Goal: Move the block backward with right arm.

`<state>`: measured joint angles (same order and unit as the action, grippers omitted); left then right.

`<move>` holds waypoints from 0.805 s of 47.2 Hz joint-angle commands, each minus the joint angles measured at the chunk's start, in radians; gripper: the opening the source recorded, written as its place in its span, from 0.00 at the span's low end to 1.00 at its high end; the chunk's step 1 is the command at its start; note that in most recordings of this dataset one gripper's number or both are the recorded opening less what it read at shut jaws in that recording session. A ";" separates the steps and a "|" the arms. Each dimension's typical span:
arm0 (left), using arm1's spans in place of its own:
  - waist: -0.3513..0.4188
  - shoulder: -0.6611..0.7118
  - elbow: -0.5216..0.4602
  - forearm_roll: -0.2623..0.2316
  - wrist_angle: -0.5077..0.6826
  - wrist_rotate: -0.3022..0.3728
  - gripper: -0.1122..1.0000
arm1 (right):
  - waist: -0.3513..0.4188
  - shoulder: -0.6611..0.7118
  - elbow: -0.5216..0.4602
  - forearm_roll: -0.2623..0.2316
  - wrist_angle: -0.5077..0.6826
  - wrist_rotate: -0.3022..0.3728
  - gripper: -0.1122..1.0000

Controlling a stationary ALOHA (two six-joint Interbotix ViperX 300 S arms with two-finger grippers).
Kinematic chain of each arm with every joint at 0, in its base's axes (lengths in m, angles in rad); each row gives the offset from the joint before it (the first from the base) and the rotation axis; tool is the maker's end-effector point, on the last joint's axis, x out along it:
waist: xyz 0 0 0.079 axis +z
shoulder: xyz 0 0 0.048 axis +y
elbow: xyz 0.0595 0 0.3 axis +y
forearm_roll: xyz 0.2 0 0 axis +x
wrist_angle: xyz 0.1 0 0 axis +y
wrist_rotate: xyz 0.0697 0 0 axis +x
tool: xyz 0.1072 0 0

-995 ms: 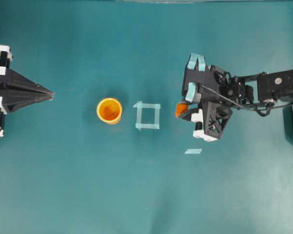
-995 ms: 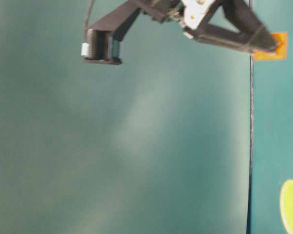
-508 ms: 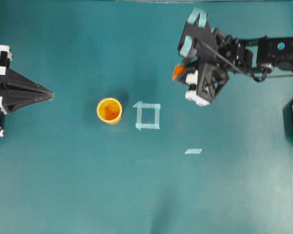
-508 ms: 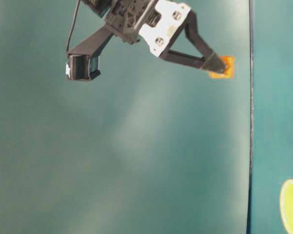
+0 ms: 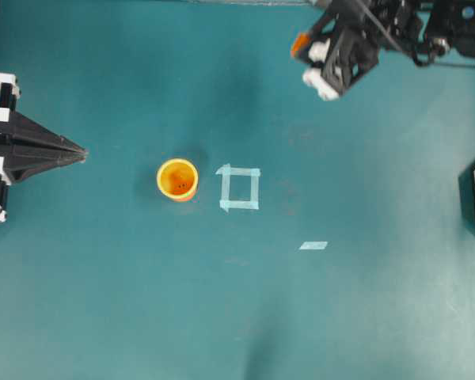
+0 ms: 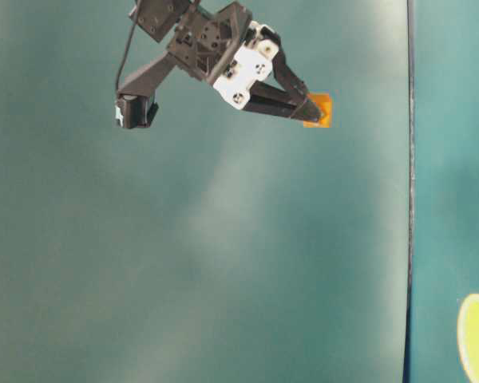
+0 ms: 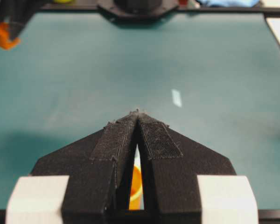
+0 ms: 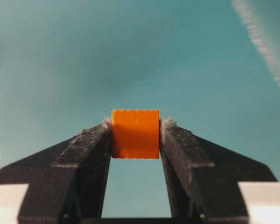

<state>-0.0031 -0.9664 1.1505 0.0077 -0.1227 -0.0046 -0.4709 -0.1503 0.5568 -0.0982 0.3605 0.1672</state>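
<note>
The block is a small orange cube held between the fingertips of my right gripper near the top edge of the overhead view. In the right wrist view the block sits clamped between both black fingers, above the teal mat. It also shows in the table-level view and far off in the left wrist view. My left gripper rests shut and empty at the left edge, its tips pressed together.
An orange-yellow cup stands left of the middle. A pale tape square outline lies right beside it, and a short tape strip lies lower right. The mat's top edge is close to the right gripper.
My right gripper has carried the block from beside the tape square up toward the top edge of the overhead view. The left arm has not moved.
</note>
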 commanded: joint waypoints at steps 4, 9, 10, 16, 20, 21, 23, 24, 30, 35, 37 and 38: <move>-0.002 0.006 -0.031 0.003 -0.005 0.000 0.10 | -0.054 0.012 -0.066 -0.006 -0.008 0.000 0.47; -0.002 0.008 -0.031 0.003 -0.005 0.000 0.10 | -0.084 0.034 -0.098 -0.017 -0.006 0.000 0.47; -0.002 0.006 -0.031 0.003 -0.005 0.000 0.10 | -0.089 0.038 -0.104 -0.018 -0.006 0.000 0.47; -0.002 0.006 -0.031 0.003 -0.005 0.000 0.10 | -0.117 0.061 -0.140 -0.026 -0.005 0.000 0.47; -0.002 0.006 -0.031 0.003 -0.005 0.000 0.10 | -0.133 0.075 -0.163 -0.029 -0.005 0.000 0.47; -0.002 0.006 -0.031 0.003 -0.005 0.000 0.10 | -0.137 0.078 -0.166 -0.031 -0.005 0.002 0.47; 0.000 0.006 -0.032 0.003 -0.005 0.000 0.10 | -0.144 0.083 -0.176 -0.031 -0.006 0.002 0.47; -0.002 0.005 -0.031 0.003 -0.005 0.000 0.10 | -0.147 0.086 -0.179 -0.031 -0.006 0.002 0.47; -0.002 0.003 -0.032 0.003 -0.005 0.000 0.10 | -0.169 0.098 -0.199 -0.031 -0.008 0.002 0.47; -0.002 0.002 -0.031 0.003 -0.005 0.000 0.10 | -0.184 0.103 -0.207 -0.031 -0.008 0.003 0.47; -0.002 0.002 -0.032 0.003 -0.005 0.000 0.10 | -0.192 0.104 -0.209 -0.031 -0.008 0.003 0.47; -0.002 0.002 -0.032 0.003 -0.005 0.000 0.10 | -0.195 0.104 -0.209 -0.031 -0.008 0.003 0.47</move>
<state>-0.0031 -0.9664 1.1505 0.0092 -0.1227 -0.0046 -0.6550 -0.0322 0.3774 -0.1258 0.3605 0.1687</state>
